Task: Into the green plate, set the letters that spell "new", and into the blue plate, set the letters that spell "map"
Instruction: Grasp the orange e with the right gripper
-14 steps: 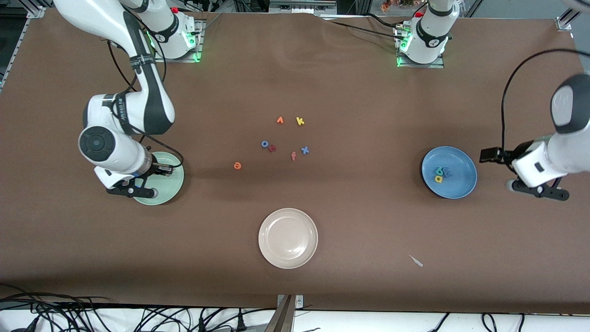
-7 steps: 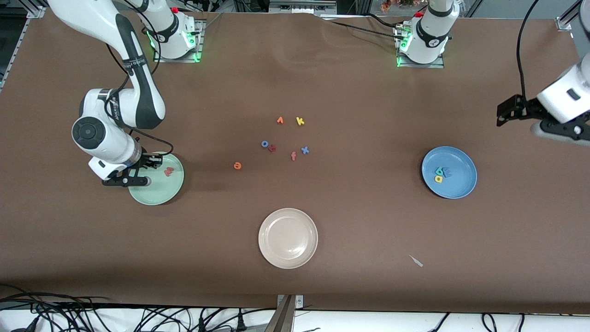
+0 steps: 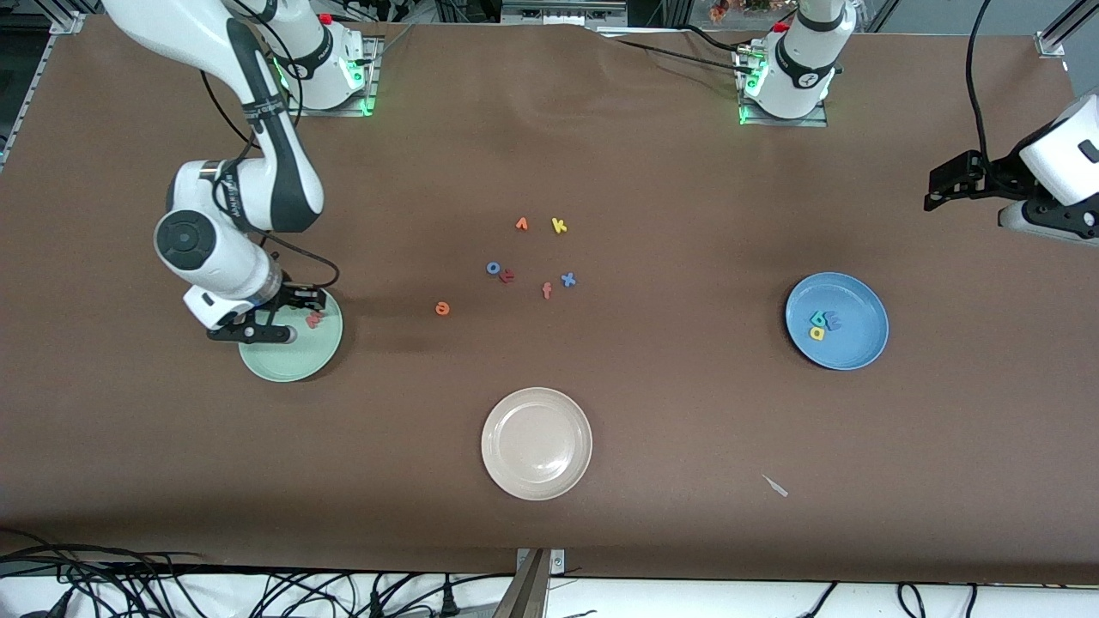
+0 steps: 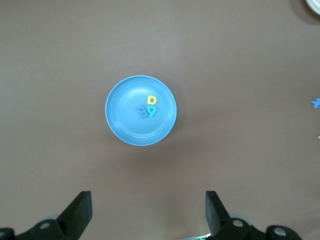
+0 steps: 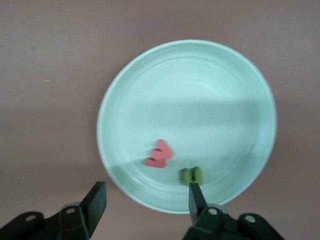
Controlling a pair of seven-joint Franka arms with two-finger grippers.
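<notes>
The right tool hangs over the round pale mint-green plate, fingers spread and empty, above the pinkish-red foam "w" and green foam "n" lying in it. The orange foam "e" lies on the brown worktop toward the middle. The round medium-blue plate holds the blue "m", yellow "a" and teal "p" touching one another, while the left tool waits high over the worktop, released.

Round mint-green plate looks glossy and smooth, brown table cover is matt, kinda papery.
</notes>
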